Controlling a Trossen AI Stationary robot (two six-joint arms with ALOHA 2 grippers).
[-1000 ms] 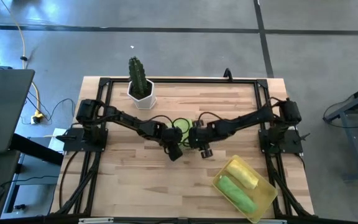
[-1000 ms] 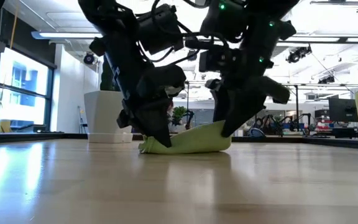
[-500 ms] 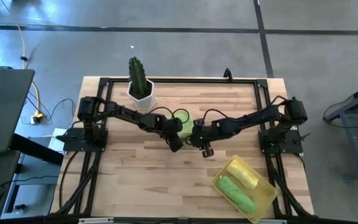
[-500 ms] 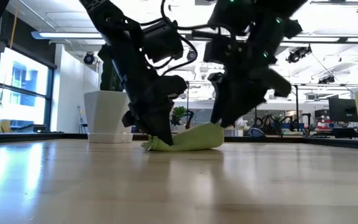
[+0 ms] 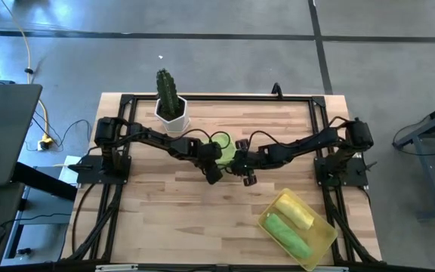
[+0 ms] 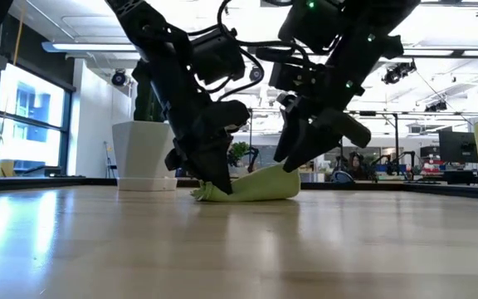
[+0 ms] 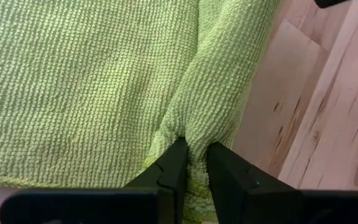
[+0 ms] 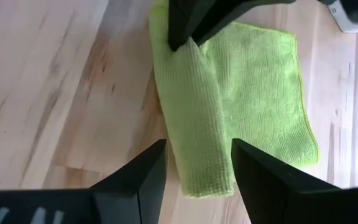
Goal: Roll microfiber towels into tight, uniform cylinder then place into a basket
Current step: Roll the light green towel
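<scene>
Right tool (image 8: 194,165) has lifted off lime towel (image 8: 229,106), jaws apart.

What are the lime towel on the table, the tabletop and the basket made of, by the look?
Lime towel: soft knitted microfiber by its looks, matte; fine looped rows show up close.
Tabletop: light wood planks, smooth with a slight sheen; grain and plank seams visible.
Basket: probably plastic, opaque yellow, glossy; nothing shows through its walls.

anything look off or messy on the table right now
Nothing stands out. The lime green towel at mid-table is only part-rolled, its rolled edge pinched by the left gripper, with the right gripper open above it. Two rolled towels lie side by side in the basket. The cactus pot stands upright.
</scene>
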